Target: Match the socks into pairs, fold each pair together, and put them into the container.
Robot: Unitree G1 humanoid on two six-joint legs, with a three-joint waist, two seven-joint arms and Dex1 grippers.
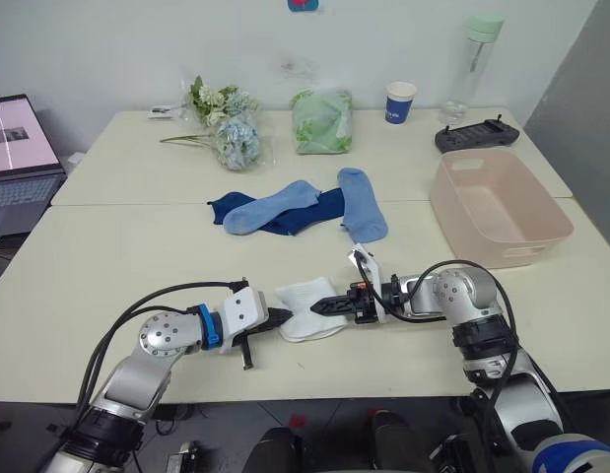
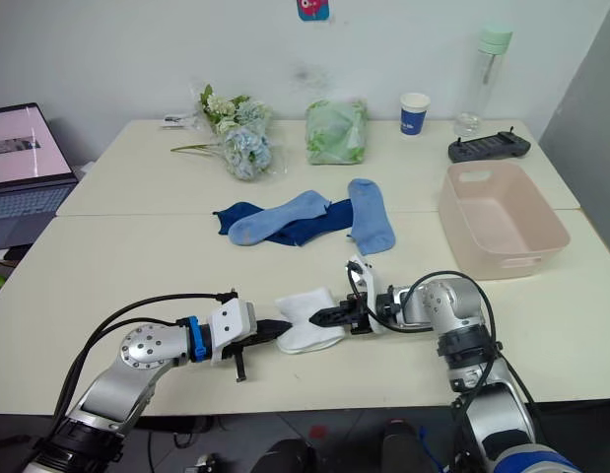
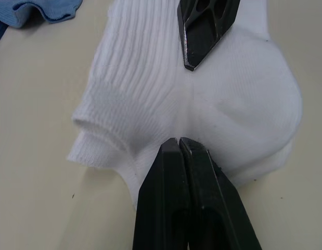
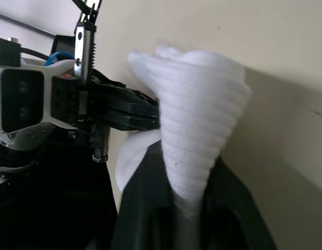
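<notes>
A: Near edge of the worktop: two pincers meet over the white socks, which lie bunched together at the near centre.

B: How are they gripping?

A: The left pincer reaches in from the left, its two black fingers pressed together tip to tip, touching the near edge of the white fabric; whether any cloth is caught between them cannot be told. The right pincer comes in from the right with a ribbed fold of white sock squeezed between its fingers.

B: And the remaining socks?

A: Farther back at centre, two light blue socks lie across the dark navy socks, overlapping in one loose heap, well apart from the white ones.

B: The container?

A: The pale pink tub sits on the right side of the worktop, right of the blue heap. Beyond, along the far edge, a bunch of flowers, a green bag and a blue paper cup.
</notes>
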